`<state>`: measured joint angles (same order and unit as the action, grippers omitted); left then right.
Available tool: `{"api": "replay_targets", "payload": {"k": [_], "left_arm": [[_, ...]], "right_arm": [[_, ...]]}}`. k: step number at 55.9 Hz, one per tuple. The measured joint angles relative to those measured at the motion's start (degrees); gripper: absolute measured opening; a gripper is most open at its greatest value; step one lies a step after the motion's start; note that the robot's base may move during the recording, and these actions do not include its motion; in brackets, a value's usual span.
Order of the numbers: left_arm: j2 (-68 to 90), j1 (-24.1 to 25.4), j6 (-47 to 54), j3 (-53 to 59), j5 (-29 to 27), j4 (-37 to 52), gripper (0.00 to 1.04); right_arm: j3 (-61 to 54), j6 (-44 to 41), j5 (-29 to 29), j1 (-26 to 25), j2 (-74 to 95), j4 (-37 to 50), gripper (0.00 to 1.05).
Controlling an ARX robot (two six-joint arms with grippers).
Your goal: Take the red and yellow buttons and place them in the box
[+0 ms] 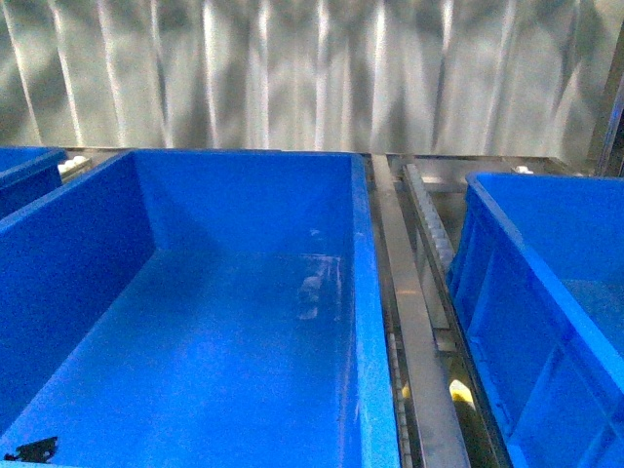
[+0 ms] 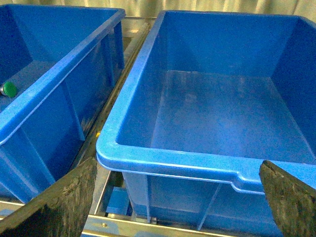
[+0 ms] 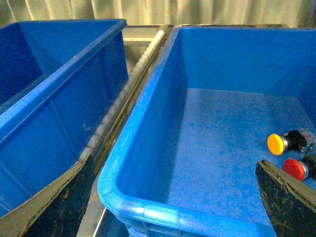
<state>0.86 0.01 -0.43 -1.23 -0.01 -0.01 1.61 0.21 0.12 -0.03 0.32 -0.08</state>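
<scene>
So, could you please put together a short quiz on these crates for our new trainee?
1. True or false: the right gripper is shut on a button.
2. The green-capped button lies in which crate? A left crate; B middle; C right.
3. Which cap colours show inside the right crate?

Key: 1 false, its fingers stand apart with nothing between them. 2 A. 3 yellow button and red button.

Buttons (image 3: 284, 142) lie in right crate (image 3: 148, 138).
</scene>
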Motion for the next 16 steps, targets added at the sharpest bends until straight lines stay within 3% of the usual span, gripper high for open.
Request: {"api": "replay_targets", "payload": {"k": [16], "left_arm": [[0.0, 0.0, 0.0, 0.0, 0.0, 0.0, 0.97]], "right_arm": [[0.0, 0.0, 0.0, 0.0, 0.0, 0.0, 0.98]]}}
